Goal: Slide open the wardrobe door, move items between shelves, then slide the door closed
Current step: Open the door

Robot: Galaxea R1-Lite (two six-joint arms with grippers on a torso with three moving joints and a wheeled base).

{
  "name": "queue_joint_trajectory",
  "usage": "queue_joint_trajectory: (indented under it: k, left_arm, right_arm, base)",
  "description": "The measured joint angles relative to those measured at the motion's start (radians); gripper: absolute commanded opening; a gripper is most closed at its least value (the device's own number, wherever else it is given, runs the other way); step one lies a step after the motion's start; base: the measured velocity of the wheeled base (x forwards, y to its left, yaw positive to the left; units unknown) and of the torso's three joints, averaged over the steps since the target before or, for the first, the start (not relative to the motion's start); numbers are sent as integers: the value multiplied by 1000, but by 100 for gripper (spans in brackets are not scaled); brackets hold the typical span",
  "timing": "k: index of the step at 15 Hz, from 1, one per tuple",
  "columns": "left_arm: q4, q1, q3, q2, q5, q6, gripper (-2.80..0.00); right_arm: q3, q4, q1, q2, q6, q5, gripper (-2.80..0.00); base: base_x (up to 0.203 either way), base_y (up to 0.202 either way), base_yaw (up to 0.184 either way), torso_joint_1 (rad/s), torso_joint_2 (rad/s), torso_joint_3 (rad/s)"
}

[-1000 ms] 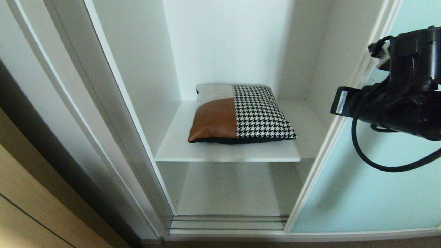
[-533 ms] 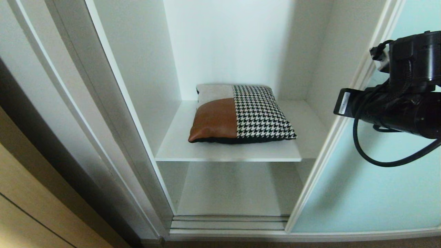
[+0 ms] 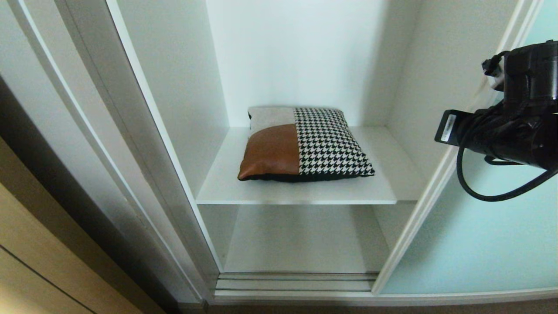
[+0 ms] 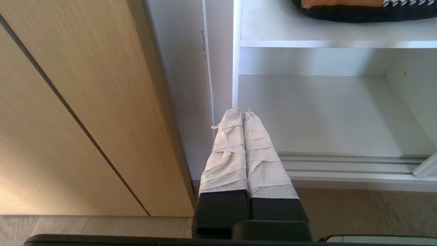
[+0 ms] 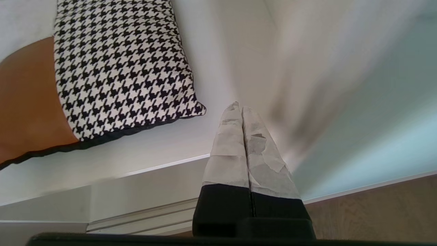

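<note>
The right claw (image 5: 241,111) has its two wrapped fingers (image 5: 229,136) pressed flat together with nothing between them, its tip close by the inner edge of the sliding door (image 3: 462,235). Closed fingers make a narrow, stiff wedge, which suits pushing on a door frame better than gripping it, so this looks like the opening step of the job. In the head view the right arm (image 3: 510,131) reaches in from the right, in front of the frosted blue-green glass panel, and the door stands far enough aside that most of the wardrobe bay is exposed, though its white frame edge (image 3: 429,205) crosses the right end of the shelves. The left claw (image 4: 242,114) is likewise closed and empty, parked low near the wardrobe's bottom left corner beside a wood-grain panel (image 4: 68,119). Inside the bay, the upper shelf (image 3: 296,194) carries the one cushion (image 3: 305,144), lying flat and roughly centred, houndstooth half to the right, brown and grey patches to the left. The lower shelf (image 3: 301,240) beneath it holds nothing, so it is probably where the cushion is meant to go.
</note>
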Motion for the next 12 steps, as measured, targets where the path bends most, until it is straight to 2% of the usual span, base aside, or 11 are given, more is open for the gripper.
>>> queue_joint_trajectory:
  k: [7,12]
  left_arm:
    - [0,0,0,0,0,0,-280]
    - [0,0,0,0,-1,0,-280]
  right_arm:
    - [12,2,-84,-12,2,49,-280]
    - [63,14,-17,-134,-28,130,-280]
  base:
    - [0,0,0,0,0,0]
    - [0,0,0,0,0,0]
